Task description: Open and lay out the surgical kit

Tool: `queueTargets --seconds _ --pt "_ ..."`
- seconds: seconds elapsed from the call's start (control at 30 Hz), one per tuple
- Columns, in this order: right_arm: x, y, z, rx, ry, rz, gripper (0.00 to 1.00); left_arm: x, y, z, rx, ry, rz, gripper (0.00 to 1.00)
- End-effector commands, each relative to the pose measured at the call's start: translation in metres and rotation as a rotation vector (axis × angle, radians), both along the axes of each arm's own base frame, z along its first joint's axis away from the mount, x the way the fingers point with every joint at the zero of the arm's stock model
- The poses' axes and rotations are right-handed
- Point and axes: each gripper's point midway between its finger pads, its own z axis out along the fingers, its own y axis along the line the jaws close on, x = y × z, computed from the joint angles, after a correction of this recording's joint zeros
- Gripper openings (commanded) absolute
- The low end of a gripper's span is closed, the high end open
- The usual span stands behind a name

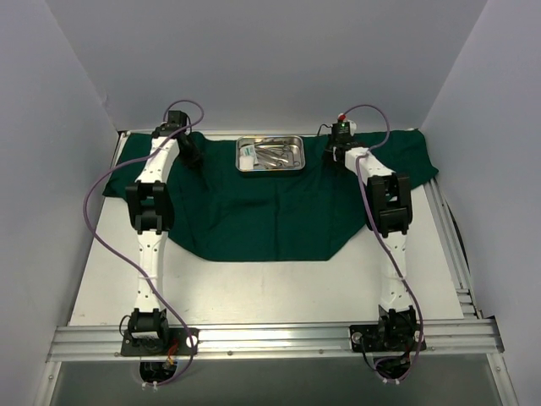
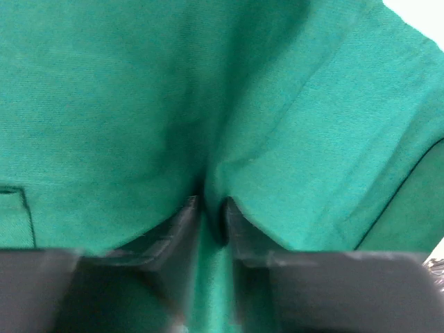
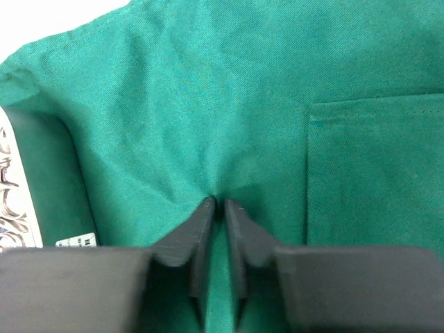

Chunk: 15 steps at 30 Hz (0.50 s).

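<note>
Top external: either side of the tray (image 1: 270, 170), left gripper (image 2: 211, 205) and right gripper (image 3: 218, 203) each pinch a drape (image 1: 270, 216) fold. Lifting away unreleased could tug the drape and shift the tray.

Both arms were stretched well forward from their bases: left arm (image 1: 152, 203) up the left side, right arm (image 1: 385, 203) up the right, each bent at the elbow, wrists tipped down. Right gripper (image 3: 217, 202): jaws all but touching, nipping a pucker of drape (image 3: 173, 104). Left gripper (image 2: 211, 205): a narrow slit between the fingers with a fold in it, grip unclear.
</note>
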Motion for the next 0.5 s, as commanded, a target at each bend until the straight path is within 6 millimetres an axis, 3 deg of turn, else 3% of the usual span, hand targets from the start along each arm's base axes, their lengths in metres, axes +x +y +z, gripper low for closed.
queueTargets --seconds 0.0,0.1,0.13,0.2,0.23,0.27,0.37,0.4,0.47 --pt "-0.029 -0.027 -0.035 -0.065 0.157 -0.031 0.14 0.002 0.025 -0.014 0.039 0.008 0.039 0.41" --pt "-0.025 -0.028 -0.006 -0.071 0.112 -0.03 0.2 0.001 0.031 0.001 0.053 -0.014 0.047 0.61" --pt "-0.023 -0.029 0.008 -0.075 0.09 -0.031 0.21 0.001 0.034 0.012 0.058 -0.031 0.054 0.64" --pt "-0.024 -0.033 0.019 -0.098 0.076 -0.037 0.26 -0.006 0.04 0.011 0.068 -0.011 0.07 0.67" --pt "-0.026 -0.04 0.021 -0.123 0.078 -0.054 0.28 -0.008 0.042 0.02 0.069 -0.02 0.074 0.68" --pt "-0.026 -0.042 0.03 -0.134 0.065 -0.061 0.28 -0.014 0.043 0.014 0.075 0.003 0.077 0.69" --pt "-0.035 -0.055 0.032 -0.159 0.077 -0.084 0.28 -0.024 0.046 0.017 0.089 0.018 0.086 0.69" --pt "-0.037 -0.058 0.033 -0.166 0.078 -0.093 0.28 -0.031 0.067 0.012 0.098 0.042 0.123 0.69" --pt "-0.044 -0.064 0.035 -0.185 0.072 -0.108 0.28 -0.034 0.073 0.024 0.118 0.022 0.134 0.7"
